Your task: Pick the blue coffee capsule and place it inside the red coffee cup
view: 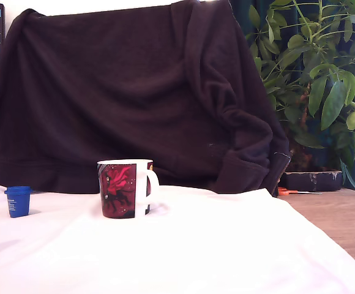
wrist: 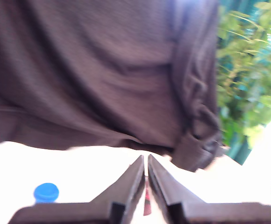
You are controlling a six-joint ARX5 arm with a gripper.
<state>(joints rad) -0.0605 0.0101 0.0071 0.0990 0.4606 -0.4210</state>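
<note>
Blue coffee capsule (view: 18, 201) stands upright on the white cloth (view: 183, 251) that covers the table, close to the exterior view's left edge and toward the back of the cloth, wide rim up. It touches nothing else. Well apart from it, toward the exterior view's right, stands the red coffee cup (view: 123, 188), also upright on the cloth, its red and black print facing the camera and its white handle turned to the exterior view's right. Behind both hangs a dark garment (view: 134, 92) draped over something broad, reaching down to the back edge of the table. Farther to the exterior view's right, bare wood of the table (view: 343, 220) shows beyond the cloth's edge, and a leafy green plant (view: 318, 73) rises at the far right corner above a dark planter (view: 312, 180).

In the wrist view, the fingers (wrist: 146, 175) are drawn together with only a thin slit between them and nothing held. The capsule (wrist: 46, 192) appears as a blue disc on the cloth, off to one side of the fingers and clear of them. A narrow strip of the cup's (wrist: 147, 205) red side shows through the slit, beyond the fingers. This view is blurred.
</note>
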